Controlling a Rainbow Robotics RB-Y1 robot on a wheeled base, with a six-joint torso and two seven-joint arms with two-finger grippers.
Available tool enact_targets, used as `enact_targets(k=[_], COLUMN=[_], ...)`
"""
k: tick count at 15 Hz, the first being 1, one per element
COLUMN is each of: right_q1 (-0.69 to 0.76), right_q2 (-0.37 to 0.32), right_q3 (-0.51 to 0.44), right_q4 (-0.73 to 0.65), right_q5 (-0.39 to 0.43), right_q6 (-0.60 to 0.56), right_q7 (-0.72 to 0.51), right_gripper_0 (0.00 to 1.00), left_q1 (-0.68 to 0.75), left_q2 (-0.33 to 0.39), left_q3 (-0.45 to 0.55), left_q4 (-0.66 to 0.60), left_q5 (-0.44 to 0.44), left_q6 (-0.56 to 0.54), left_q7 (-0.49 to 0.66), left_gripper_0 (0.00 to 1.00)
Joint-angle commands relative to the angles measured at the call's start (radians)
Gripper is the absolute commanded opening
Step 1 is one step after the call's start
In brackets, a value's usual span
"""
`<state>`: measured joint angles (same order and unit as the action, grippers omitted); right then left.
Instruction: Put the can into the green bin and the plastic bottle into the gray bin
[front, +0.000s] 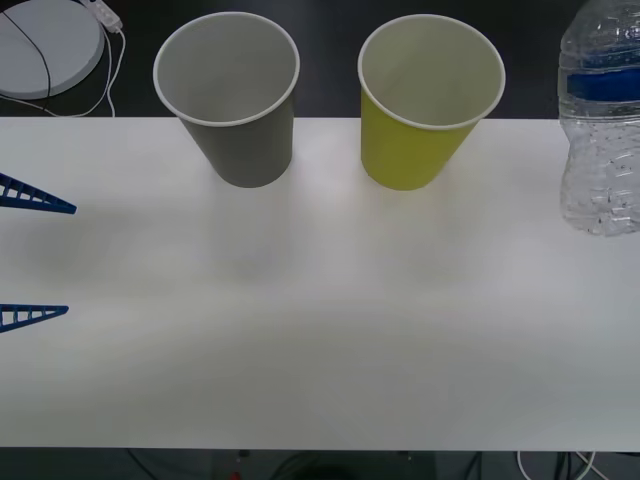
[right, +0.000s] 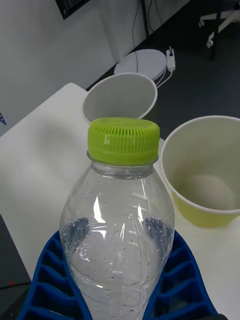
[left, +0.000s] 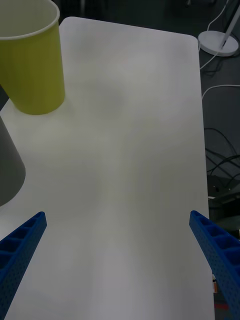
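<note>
**Bottle held aloft at the right, both cups standing empty**

White and smooth, the surface (front: 320, 340) runs wide across the front view, matte with soft shadows, ending at a dark floor beyond its far edge. On that floor lies a round white disc base (front: 45, 45) with a thin cable looping off it.

Two tapered paper cups stand upright near the far edge, side by side and apart. The gray bin (front: 240, 150) is on the left, the green bin (front: 410, 155) on the right; each has a white inside and a rolled white rim, and both are empty.

The plastic bottle (front: 600, 120) is at the right edge of the front view, right of the green bin, clear and crinkled, with a blue gripper finger showing through it. In the right wrist view its ribbed lime-green cap (right: 123, 140) points toward the cups, and droplets speckle the clear wall.

The right gripper (right: 120, 280) is closed around the bottle's body, its blue ribbed fingers (right: 55, 270) pressing either side.

The left gripper (front: 35, 255) is at the left edge over the surface, its two blue lattice fingers (left: 20, 245) spread wide apart and holding nothing, with the bare surface between them.
</note>
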<state>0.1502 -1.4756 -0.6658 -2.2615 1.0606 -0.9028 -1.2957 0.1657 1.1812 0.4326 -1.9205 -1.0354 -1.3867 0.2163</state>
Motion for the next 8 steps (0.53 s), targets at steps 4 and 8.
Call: enact_targets(k=[4,8], right_q1=[-0.304,-0.710], right_q2=[-0.092,-0.065], right_q3=[0.253,0.577], right_q4=[0.077,0.181], right_q5=[-0.004,0.006], right_q6=[-0.018,-0.125], right_q7=[-0.004,-0.004], right_gripper_0=[0.00,0.00], left_q1=[0.000,0.000], left_q2=[0.000,0.000], left_q3=[0.000,0.000], left_q4=[0.000,0.000], left_q5=[0.000,0.000], left_q6=[0.000,0.000], left_q7=[0.000,0.000], left_gripper_0=[1.00,1.00])
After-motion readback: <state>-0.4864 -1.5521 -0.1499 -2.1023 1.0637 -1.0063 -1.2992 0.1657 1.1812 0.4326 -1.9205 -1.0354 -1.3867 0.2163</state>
